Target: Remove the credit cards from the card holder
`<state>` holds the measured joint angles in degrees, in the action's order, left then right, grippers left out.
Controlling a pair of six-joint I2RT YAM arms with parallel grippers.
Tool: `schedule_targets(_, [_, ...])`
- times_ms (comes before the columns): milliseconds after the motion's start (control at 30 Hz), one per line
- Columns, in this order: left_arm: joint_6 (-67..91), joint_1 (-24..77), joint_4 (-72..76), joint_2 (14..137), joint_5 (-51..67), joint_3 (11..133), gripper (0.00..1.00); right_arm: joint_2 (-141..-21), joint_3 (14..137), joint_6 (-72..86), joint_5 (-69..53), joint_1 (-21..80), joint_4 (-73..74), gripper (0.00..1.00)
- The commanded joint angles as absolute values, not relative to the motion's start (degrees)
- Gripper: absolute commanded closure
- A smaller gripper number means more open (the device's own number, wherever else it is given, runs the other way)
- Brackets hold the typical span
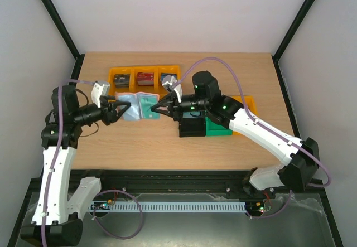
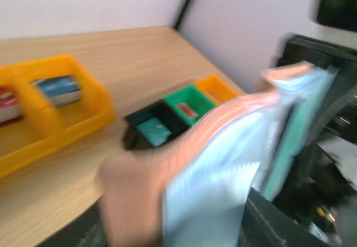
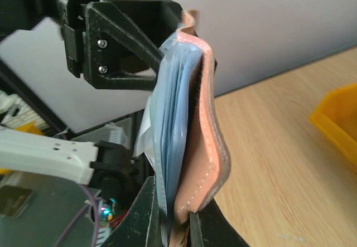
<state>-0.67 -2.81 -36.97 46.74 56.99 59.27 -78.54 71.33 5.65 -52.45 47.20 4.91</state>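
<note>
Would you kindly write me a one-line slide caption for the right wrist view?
Right gripper pinching one edge of the card holder, its blue lining in view.

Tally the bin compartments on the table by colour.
Yellow compartments: 4
Black compartment: 1
Green compartment: 1
Total: 6

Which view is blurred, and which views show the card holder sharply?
Left wrist view: heavy motion blur, the card holder is a smear and the yellow bin is soft. Right wrist view: sharp, its stitching is visible. Top view: sharp, evenly lit, no glare.
</note>
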Motion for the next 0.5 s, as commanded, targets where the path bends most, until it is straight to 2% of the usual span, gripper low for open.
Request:
schedule_targets(0, [3.58, -3.60, -30.76, 47.04, 32.32, 56.16, 0.50, -75.03, 69.61, 11.44, -43.47, 47.17, 3.32, 0.98])
schedule_targets(133, [3.72, -3.77, -29.65, 47.26, 24.20, 56.13, 0.40, -77.70, 72.62, 16.82, -28.90, 47.18, 9.64, 0.98])
schedule_targets(267, [3.00, -3.78, -30.87, 47.42, 23.23, 59.76, 0.38, -82.34, 77.13, 24.35, -14.66, 47.37, 17.30, 0.98])
schedule_targets(333, [2.86, -3.78, -31.83, 47.47, 25.96, 61.62, 0.39, -83.67, 77.91, 25.63, -12.15, 48.03, 17.64, 0.98])
schedule_targets(467, [3.74, -3.51, -33.33, 47.45, 41.42, 62.57, 0.53, -84.88, 79.57, 26.25, -6.06, 49.98, 17.68, 0.98])
